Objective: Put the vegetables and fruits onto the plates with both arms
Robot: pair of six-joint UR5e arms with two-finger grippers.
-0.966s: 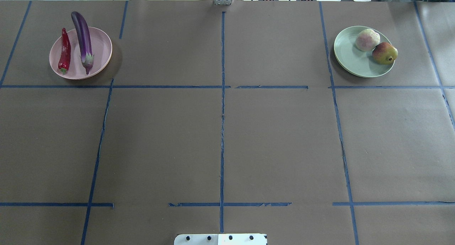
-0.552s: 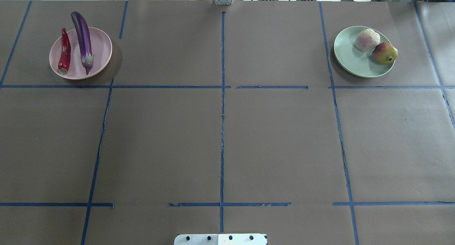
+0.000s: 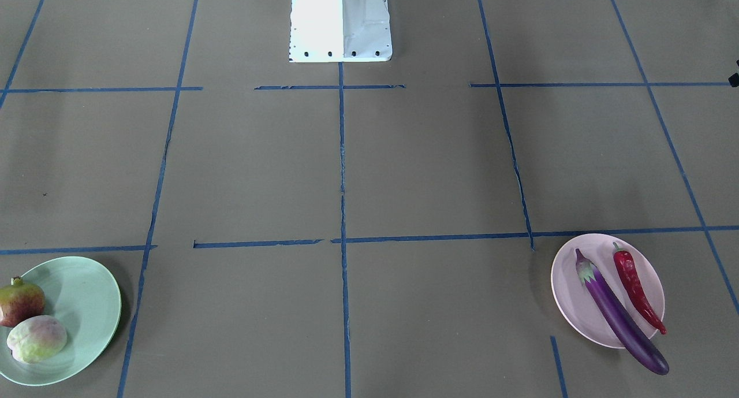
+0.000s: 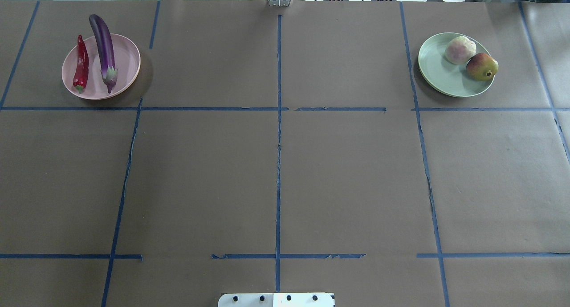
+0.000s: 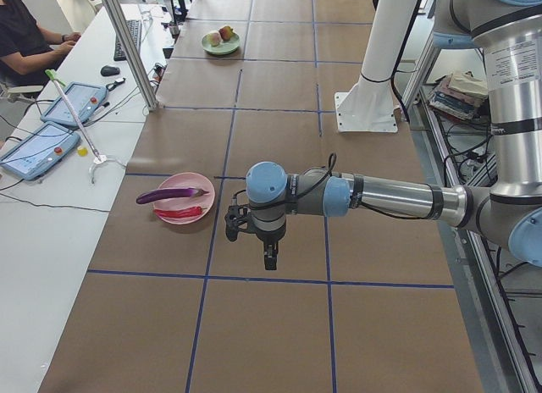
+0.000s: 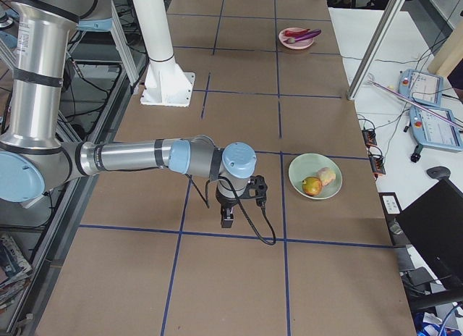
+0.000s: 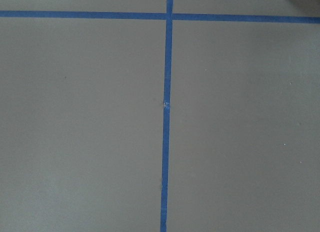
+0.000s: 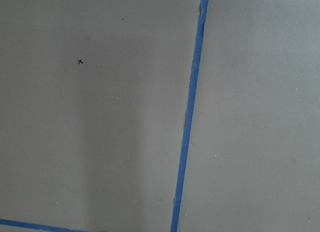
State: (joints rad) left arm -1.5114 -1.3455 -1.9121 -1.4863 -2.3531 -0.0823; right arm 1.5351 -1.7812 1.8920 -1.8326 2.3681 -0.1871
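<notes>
We find everything at the worktop's point(image 4: 200, 178) edge away from the robot. The pink plate point(image 4: 127, 62) sits in the corner on the robot's left, with the eggplant point(image 4: 103, 44) and the chili point(image 4: 81, 64) lying side by side on it. The green plate point(image 4: 434, 71) sits in the corner on its right and holds the dark red fruit point(image 4: 482, 67) and the pale fruit point(image 4: 460, 50), which touch. We judge the eggplant glossy and apt to slip. It is long enough that its blunt end overhangs the rim, so we would grip it across its middle to keep it balanced. The chili looks light and thin, and is best pinched at the thicker part near the stem. The two round fruits could roll, so we would close across their widest part and keep clear of the dark one's crown. We cannot tell whether any of them is firm or soft. The left gripper point(image 5: 268, 259) and the right gripper point(image 6: 226, 220) hang above the left and right ends of the worktop, well apart from both plates. They show only in the side views, and both wrist views show only bare worktop and blue tape point(image 7: 165, 142), so we cannot tell whether the fingers are apart or together. The front view cuts off part of the green plate.
</notes>
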